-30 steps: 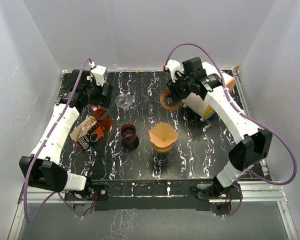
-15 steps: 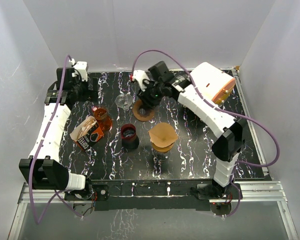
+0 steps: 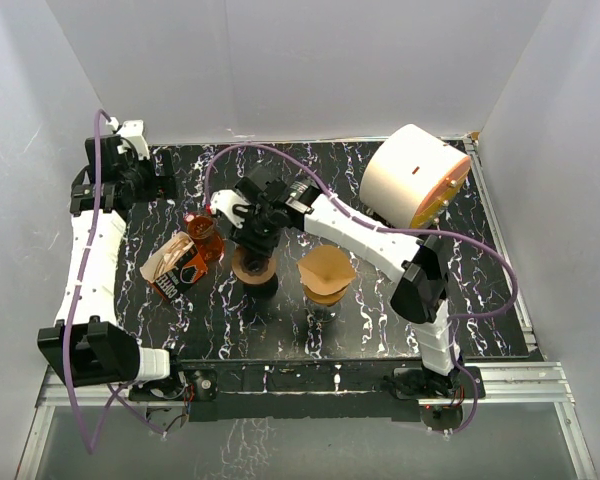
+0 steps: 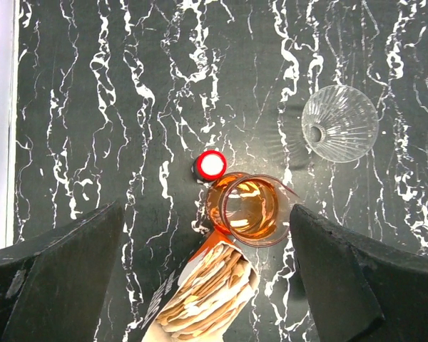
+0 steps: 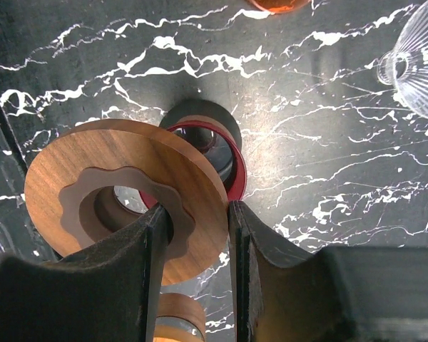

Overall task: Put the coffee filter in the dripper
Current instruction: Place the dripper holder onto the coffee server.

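Note:
A brown paper filter (image 3: 325, 268) sits open on a wood-collared vessel (image 5: 177, 313) at the table's middle. The clear ribbed glass dripper (image 4: 339, 125) stands on the black marbled table; it also shows in the right wrist view (image 5: 422, 63). My right gripper (image 5: 196, 228) is shut on the rim of a wooden ring (image 5: 121, 187) and holds it just above a dark red-rimmed cup (image 5: 225, 153). In the top view the ring (image 3: 252, 265) is over that cup. My left gripper (image 4: 203, 278) is open and empty, high at the back left (image 3: 130, 180).
A box of brown filters (image 4: 203, 299) lies next to an orange glass (image 4: 250, 209), with a small red-and-white cap (image 4: 211, 164) beside them. A large white cylinder with an orange face (image 3: 412, 187) stands at the back right. White walls close in the table.
My right arm has swung from the back right to the left and forward, carrying the wooden ring to over the red-rimmed cup. My left arm has drawn back toward the left wall.

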Controlling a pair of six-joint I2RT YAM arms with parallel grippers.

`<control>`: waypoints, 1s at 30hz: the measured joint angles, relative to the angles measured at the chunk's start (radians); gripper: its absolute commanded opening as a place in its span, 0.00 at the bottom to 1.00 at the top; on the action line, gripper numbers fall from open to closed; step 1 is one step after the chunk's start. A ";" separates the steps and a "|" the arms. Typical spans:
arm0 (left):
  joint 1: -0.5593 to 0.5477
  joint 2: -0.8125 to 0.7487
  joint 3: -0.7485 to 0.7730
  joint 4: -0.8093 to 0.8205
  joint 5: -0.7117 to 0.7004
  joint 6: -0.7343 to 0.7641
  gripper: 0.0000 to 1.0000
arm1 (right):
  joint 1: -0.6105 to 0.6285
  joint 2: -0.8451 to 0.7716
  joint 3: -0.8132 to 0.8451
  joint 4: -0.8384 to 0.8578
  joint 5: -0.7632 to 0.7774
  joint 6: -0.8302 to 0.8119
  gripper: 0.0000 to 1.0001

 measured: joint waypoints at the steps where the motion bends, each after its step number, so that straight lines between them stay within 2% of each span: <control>1: 0.002 -0.005 0.000 0.003 0.008 -0.001 0.99 | 0.005 0.007 0.000 -0.005 0.008 0.002 0.35; 19: 0.003 -0.064 -0.006 0.016 0.105 -0.006 0.99 | 0.010 0.074 0.044 -0.029 0.132 0.042 0.35; 30: 0.003 -0.064 -0.018 0.021 0.127 -0.006 0.99 | 0.010 0.089 0.068 -0.034 0.137 0.048 0.37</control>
